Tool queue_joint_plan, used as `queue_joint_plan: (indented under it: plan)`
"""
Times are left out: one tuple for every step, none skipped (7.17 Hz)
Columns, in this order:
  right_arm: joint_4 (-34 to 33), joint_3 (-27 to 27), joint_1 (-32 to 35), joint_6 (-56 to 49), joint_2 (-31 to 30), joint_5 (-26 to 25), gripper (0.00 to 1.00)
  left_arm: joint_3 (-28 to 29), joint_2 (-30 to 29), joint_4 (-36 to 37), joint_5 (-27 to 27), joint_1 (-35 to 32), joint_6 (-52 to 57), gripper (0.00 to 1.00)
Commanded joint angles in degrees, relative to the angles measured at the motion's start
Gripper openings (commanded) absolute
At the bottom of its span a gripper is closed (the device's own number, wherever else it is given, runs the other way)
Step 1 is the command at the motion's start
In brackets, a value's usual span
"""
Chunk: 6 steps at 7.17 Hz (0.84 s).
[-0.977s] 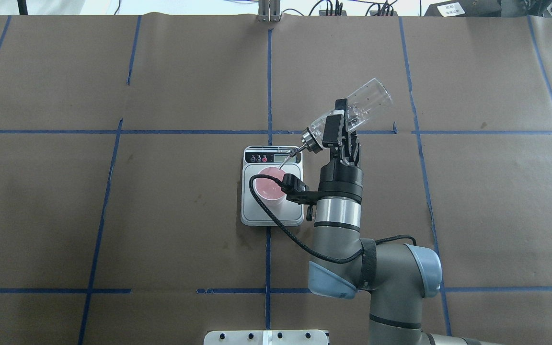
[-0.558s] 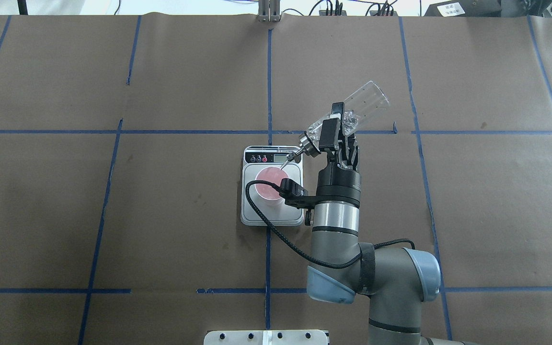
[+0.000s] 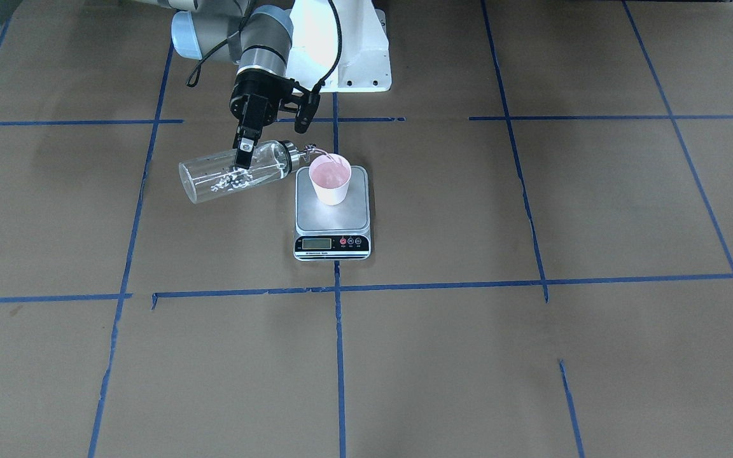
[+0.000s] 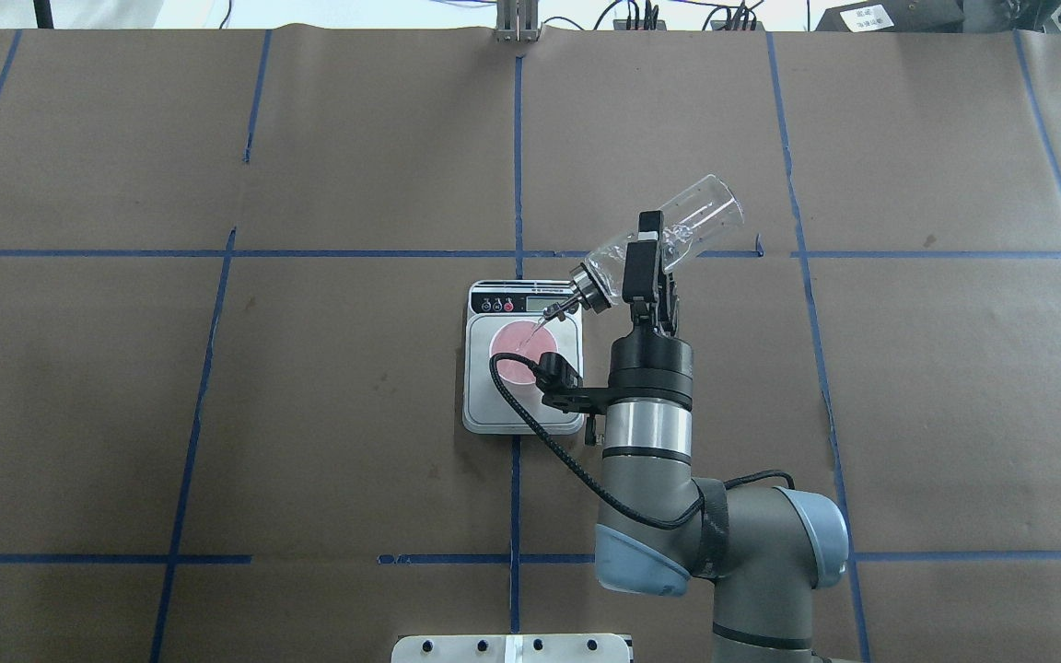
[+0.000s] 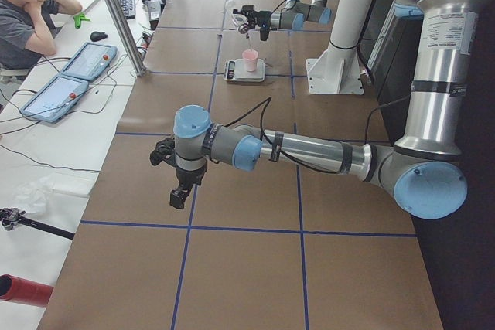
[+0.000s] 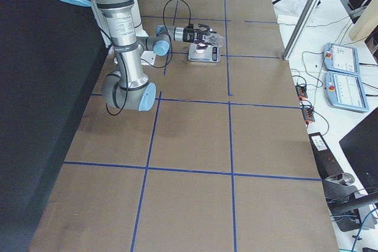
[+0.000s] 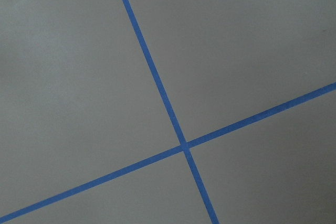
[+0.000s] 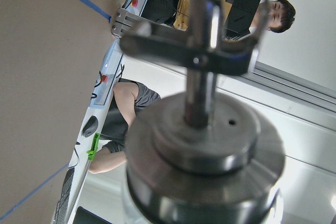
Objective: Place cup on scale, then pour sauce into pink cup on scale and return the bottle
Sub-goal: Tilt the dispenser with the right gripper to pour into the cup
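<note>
The pink cup (image 3: 330,181) (image 4: 514,345) stands upright on the grey platform of the scale (image 3: 331,221) (image 4: 484,405). My right gripper (image 3: 244,152) (image 4: 646,262) is shut on the clear glass bottle (image 3: 214,178) (image 4: 701,216). The bottle is tipped nearly level, with its metal spout (image 3: 315,151) over the cup's rim, and a thin stream runs from the spout into the cup. The bottle's metal collar (image 8: 205,150) fills the right wrist view. My left gripper (image 5: 179,195) hangs over bare paper far from the scale; I cannot tell whether it is open or shut.
Brown paper with blue tape lines (image 7: 184,145) covers the table. The white robot base (image 3: 341,57) stands just behind the scale. A person (image 5: 27,13) sits at a side desk with tablets (image 5: 58,98). A red cylinder (image 5: 15,290) lies by the table's left end.
My right gripper and the bottle have shifted slightly toward the robot. The bottle's raised base has come down a little. The spout has stayed over the cup.
</note>
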Motion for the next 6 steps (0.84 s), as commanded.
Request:
queue_joint_plan:
  plan:
    - [0.73, -0.55, -0.14, 7.13, -1.20, 2.25, 0.00, -0.35, -0.02, 0.17, 0.00, 0.00, -0.12, 1.00]
    - [0.90, -0.56, -0.14, 9.59, -1.29, 3.47, 0.00, -0.61, -0.02, 0.17, 0.00, -0.09, -0.12, 1.00]
    - [0.99, -0.56, -0.14, 12.92, -1.21, 4.36, 0.00, -1.14, -0.02, 0.26, 0.00, -0.18, -0.21, 1.00]
    - [1.17, 0.23, -0.14, 15.74, -1.12, 6.11, 0.00, -1.23, -0.02, 0.26, 0.00, -0.18, -0.30, 1.00]
    - [1.17, 2.23, -0.05, 15.85, -0.95, 8.82, 0.00, -1.32, -0.02, 0.34, 0.00, -0.18, -0.30, 1.00]
    - [1.17, 3.56, -0.05, 16.63, -0.94, 9.54, 0.00, -1.32, -0.02, 0.34, 0.00, -0.26, -0.39, 1.00]
